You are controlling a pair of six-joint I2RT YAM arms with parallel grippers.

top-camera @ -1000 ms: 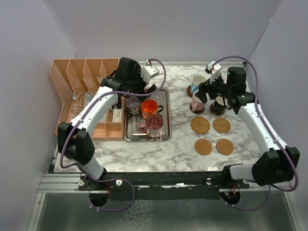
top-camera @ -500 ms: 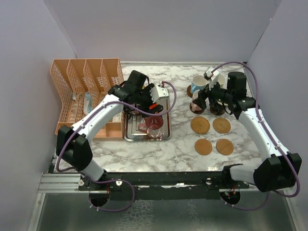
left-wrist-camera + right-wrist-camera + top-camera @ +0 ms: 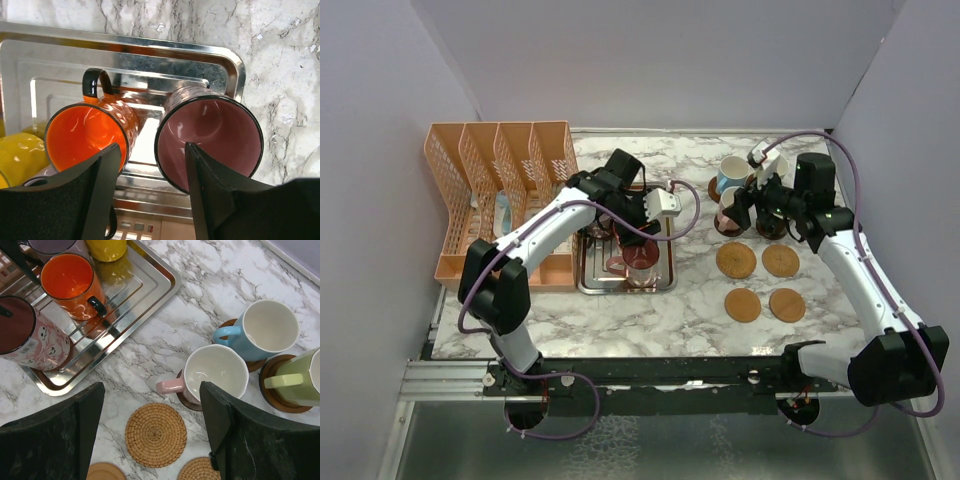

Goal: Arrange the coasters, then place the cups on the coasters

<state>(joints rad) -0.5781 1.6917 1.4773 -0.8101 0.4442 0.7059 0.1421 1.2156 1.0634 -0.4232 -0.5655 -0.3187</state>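
Observation:
In the left wrist view an orange cup and a maroon cup stand side by side on the steel tray. My left gripper is open just above them: one finger over the orange cup's rim, the other over the maroon cup's mouth, their near walls in the gap. My right gripper hangs open above a woven coaster and the pink-white cup. That cup, the light blue cup and a pale green cup each sit on a dark coaster. Several bare coasters lie nearer.
A yellow cup and a purple cup stand at the tray's far end. An orange file rack with a low box stands left of the tray. Grey walls close in the marble table on three sides.
My left arm has swung right and down over the tray's cups, and its jaws have narrowed. My right gripper has stayed above the pink-white cup.

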